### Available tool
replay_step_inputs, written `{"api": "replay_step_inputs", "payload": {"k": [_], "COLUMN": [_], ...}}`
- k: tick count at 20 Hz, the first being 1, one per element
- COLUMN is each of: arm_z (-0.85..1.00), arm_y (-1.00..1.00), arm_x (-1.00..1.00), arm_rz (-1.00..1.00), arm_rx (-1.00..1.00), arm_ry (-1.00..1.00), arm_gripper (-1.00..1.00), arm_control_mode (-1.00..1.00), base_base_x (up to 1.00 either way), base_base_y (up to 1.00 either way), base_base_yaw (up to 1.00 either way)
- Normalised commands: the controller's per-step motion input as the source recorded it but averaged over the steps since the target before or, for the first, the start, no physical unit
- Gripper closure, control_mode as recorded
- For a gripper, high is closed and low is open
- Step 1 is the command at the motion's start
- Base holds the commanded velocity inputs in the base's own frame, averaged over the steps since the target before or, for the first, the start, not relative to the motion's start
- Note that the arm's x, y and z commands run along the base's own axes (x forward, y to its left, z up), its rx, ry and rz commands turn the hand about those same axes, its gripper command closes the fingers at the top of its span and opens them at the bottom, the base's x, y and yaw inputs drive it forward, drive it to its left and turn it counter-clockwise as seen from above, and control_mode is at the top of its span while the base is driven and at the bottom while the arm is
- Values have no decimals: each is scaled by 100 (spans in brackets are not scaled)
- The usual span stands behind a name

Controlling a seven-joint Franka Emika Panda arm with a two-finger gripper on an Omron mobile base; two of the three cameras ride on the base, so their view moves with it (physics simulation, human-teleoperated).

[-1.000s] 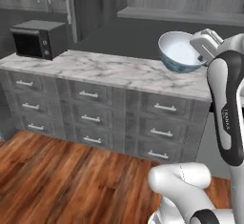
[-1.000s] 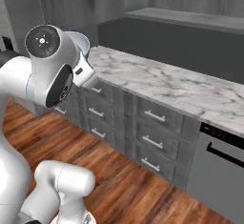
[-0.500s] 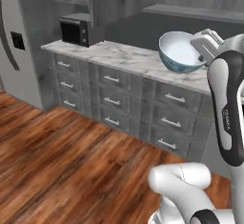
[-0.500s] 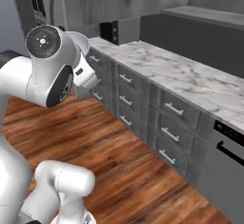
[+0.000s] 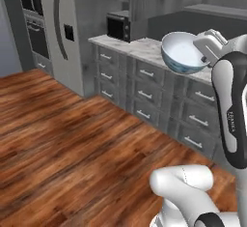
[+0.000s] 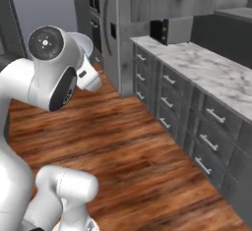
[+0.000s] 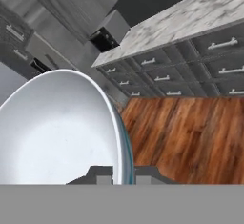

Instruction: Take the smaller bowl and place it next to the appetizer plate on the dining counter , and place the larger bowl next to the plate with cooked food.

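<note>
White smaller bowl point(image 5: 182, 53) (rim pinched) hangs from the end effector point(image 5: 206, 57).

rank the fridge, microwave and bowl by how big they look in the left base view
1. fridge, clearly largest.
2. bowl, but it is held nearer the camera, so this is unsure.
3. microwave, farther back on the counter.

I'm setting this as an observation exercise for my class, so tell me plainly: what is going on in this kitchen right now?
The white robot arm's end effector is shut on the rim of the small round bowl, white inside and blue-patterned outside, and holds it tilted in the air above the wooden floor. Beyond it runs a grey-veined marble counter with grey drawers, with a black microwave at its far end beside a tall grey refrigerator. The bowl is not yet set down anywhere.
</note>
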Motion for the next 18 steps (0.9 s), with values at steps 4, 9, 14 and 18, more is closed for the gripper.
{"api": "replay_step_inputs", "payload": {"k": [4, 9, 14, 18], "arm_z": [0, 0, 0, 0], "arm_y": [0, 0, 0, 0], "arm_x": [0, 0, 0, 0], "arm_rz": [0, 0, 0, 0], "arm_rx": [0, 0, 0, 0], "arm_ry": [0, 0, 0, 0], "arm_gripper": [100, 100, 100, 100], "arm_control_mode": [100, 100, 100, 100], "base_base_x": [-91, -31, 0, 0], "base_base_y": [-22, 19, 81, 100], "base_base_yaw": [43, 34, 29, 33]}}
